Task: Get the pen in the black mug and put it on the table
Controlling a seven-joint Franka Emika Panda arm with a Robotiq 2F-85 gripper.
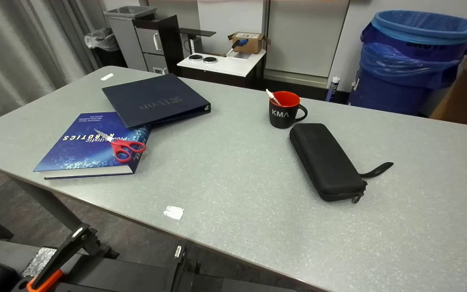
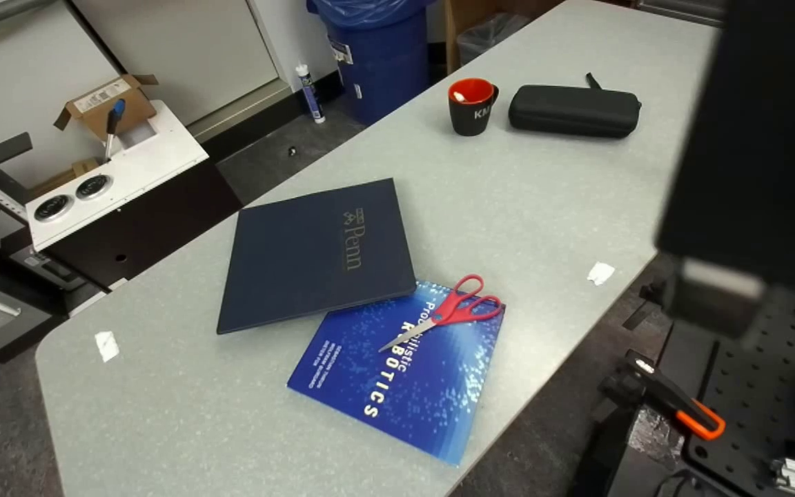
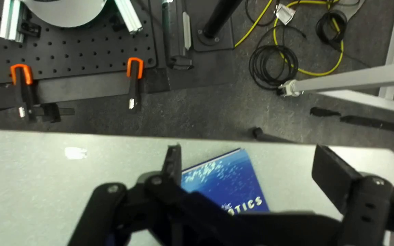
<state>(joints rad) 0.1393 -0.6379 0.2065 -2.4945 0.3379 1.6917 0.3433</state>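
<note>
Pincer (image 3: 248, 164) facing down over the surface (image 1: 225, 170) in the wrist view, held well above it, jaws spread wide and gripping nothing. A black form (image 2: 756, 138) at the right of an exterior view is too blurred to identify. Below the pincer, showing between its jaws: a blue book (image 3: 224, 184), with red-handled scissors (image 2: 444, 310) lying on its cover. Slightly farther from the pincer: a dark binder (image 2: 315, 255), overlapping the book. Well apart from the pincer, in both exterior views: the black mug (image 1: 288, 120), upright, and in it the pen (image 1: 273, 97), tilted against the red rim, its upper end projecting. Just beside the mug, not touching: a black zip pouch (image 1: 326, 160). Farther again, beyond the surface: a blue bin (image 1: 391, 89).
</note>
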